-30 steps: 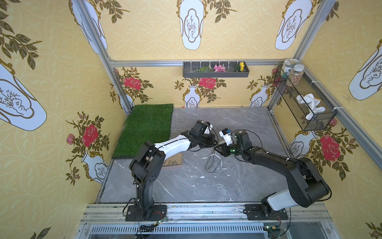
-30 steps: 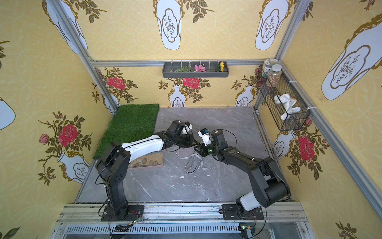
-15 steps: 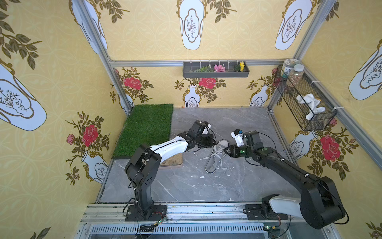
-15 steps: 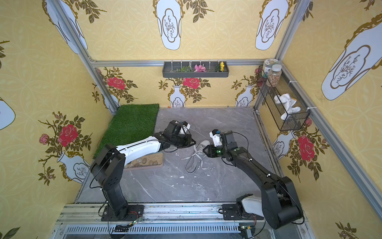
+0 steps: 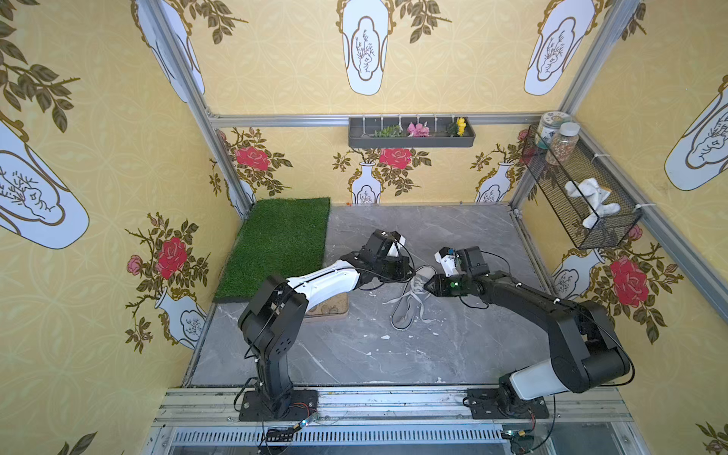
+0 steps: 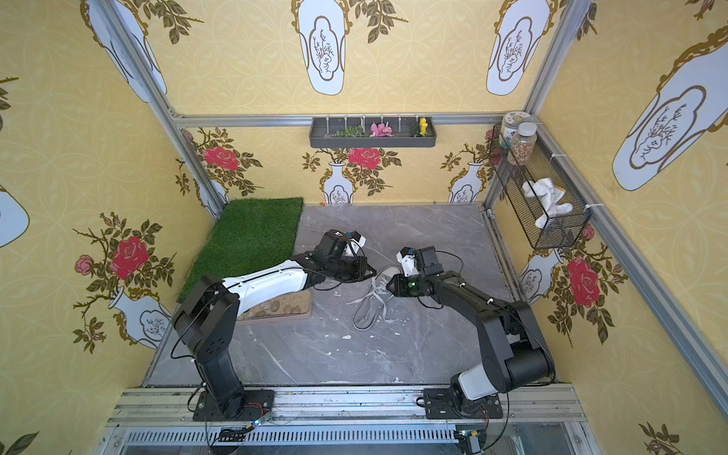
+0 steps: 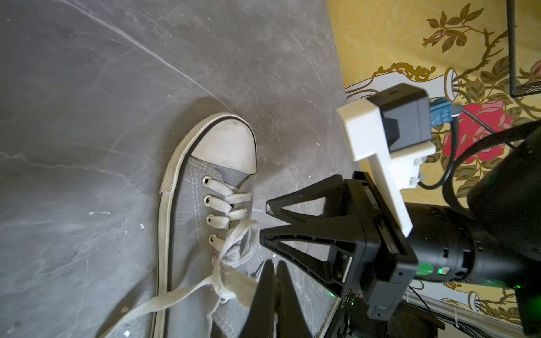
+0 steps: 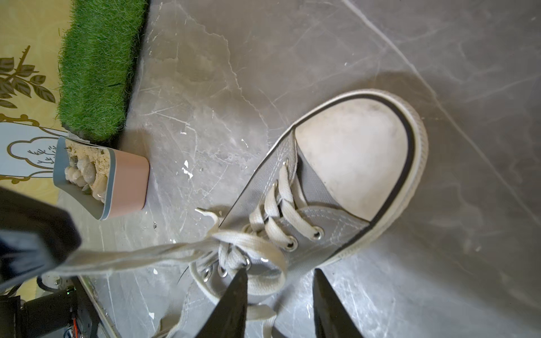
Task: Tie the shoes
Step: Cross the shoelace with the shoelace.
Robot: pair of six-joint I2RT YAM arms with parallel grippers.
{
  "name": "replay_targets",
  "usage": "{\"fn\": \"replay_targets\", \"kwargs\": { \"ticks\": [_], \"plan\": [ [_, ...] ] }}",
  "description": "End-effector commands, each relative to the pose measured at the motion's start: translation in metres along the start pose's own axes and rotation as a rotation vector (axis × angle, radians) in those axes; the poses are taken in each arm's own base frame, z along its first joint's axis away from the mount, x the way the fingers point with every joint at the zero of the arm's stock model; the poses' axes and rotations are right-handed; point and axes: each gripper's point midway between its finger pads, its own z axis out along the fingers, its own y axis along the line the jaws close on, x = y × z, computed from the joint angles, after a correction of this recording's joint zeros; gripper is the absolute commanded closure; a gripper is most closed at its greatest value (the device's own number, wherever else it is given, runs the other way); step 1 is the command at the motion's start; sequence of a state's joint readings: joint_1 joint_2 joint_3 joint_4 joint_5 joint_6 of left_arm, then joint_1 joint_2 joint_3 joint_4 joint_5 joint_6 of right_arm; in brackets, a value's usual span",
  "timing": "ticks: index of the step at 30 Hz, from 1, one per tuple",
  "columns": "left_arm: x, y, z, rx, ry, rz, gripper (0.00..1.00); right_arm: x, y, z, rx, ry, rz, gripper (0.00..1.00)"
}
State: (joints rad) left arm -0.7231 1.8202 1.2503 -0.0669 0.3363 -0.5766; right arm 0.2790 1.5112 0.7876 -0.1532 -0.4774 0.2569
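Mid grey marbled tabletop (image 5: 354,354), my left gripper (image 7: 272,263) holds the grey canvas sneaker (image 8: 307,204) by a flat pale-grey lace (image 8: 140,254); my right gripper (image 8: 280,272) gapes at its eyelets (image 8: 222,272).

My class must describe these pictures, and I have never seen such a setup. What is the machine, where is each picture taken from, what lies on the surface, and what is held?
It is a robot with a left arm and a right arm, each ending in a pincer. Both top views look down on the whole scene; each wrist view comes from a camera on one arm. On the grey table lie a shoe, a tray of pebbles and a grass mat. The left pincer is shut on a lace. The right pincer stands open at the shoe's laces, holding nothing.
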Motion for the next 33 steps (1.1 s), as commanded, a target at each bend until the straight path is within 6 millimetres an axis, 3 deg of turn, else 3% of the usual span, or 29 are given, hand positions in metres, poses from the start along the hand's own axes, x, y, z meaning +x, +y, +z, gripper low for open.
{"fn": "replay_targets", "kwargs": {
  "ticks": [1,9,17,33],
  "plan": [
    [-0.001,-0.004,0.002,0.019,-0.003,0.020,1.00,-0.005,0.008,0.006,-0.036,-0.009,-0.040,0.66],
    [0.003,-0.003,0.004,0.017,0.008,0.026,1.00,-0.006,0.011,0.010,-0.037,-0.012,-0.067,0.77],
    [0.005,0.005,0.002,-0.027,0.010,0.032,1.00,-0.010,0.014,0.000,-0.025,-0.045,-0.113,0.91],
    [0.009,0.007,0.002,-0.030,0.030,0.031,1.00,-0.006,0.045,-0.012,-0.153,-0.088,-0.231,0.94]
  ]
}}
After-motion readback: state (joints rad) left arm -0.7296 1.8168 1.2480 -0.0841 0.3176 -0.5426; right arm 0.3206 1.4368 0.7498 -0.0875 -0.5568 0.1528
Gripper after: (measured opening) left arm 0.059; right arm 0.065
